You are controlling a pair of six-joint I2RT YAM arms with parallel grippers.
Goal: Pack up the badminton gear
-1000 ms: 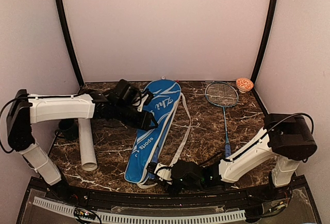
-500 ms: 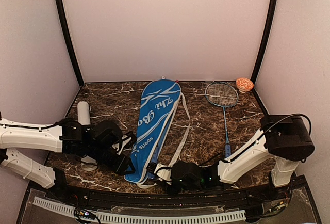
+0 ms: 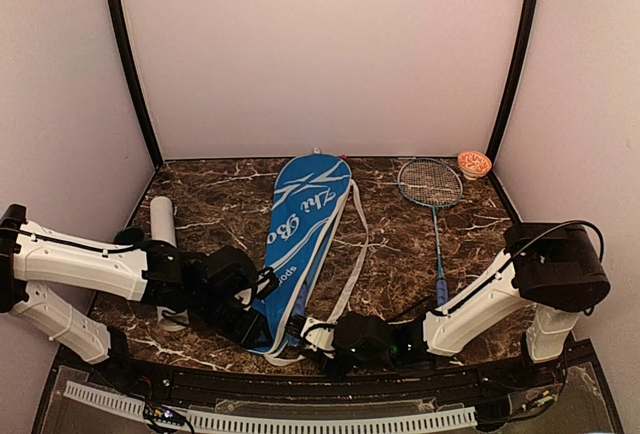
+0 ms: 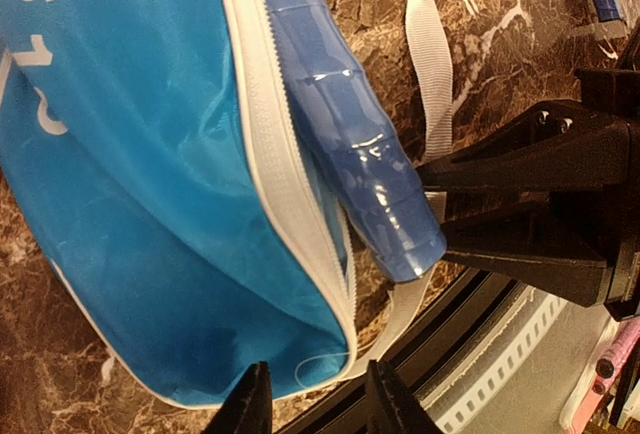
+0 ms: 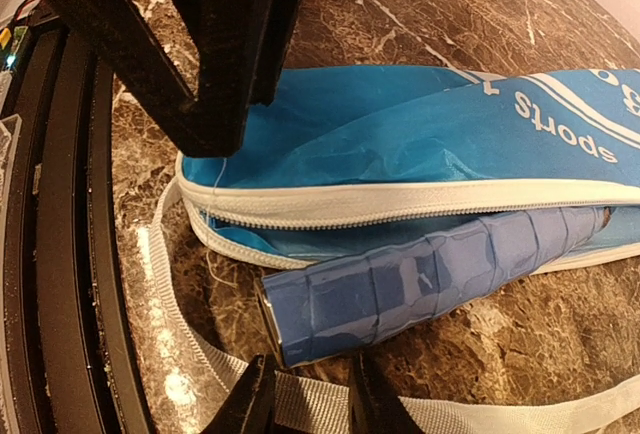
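— Where the cover [image 3: 305, 239] lies on the table [image 3: 400, 254], what sticks out?
— One racket's handle [image 5: 420, 279], from its open near end; the other racket [image 3: 432, 189] lies apart, right.
— Grippers?
— Left gripper [image 4: 318, 404] spread at the cover's near corner; right gripper [image 5: 305, 399] straddles the strap [image 5: 190, 344]; pinching, I cannot tell.

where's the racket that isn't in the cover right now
In the top view the loose racket lies on the table's right side, right of the blue cover, head at the back near the orange bowl, handle toward the right arm.
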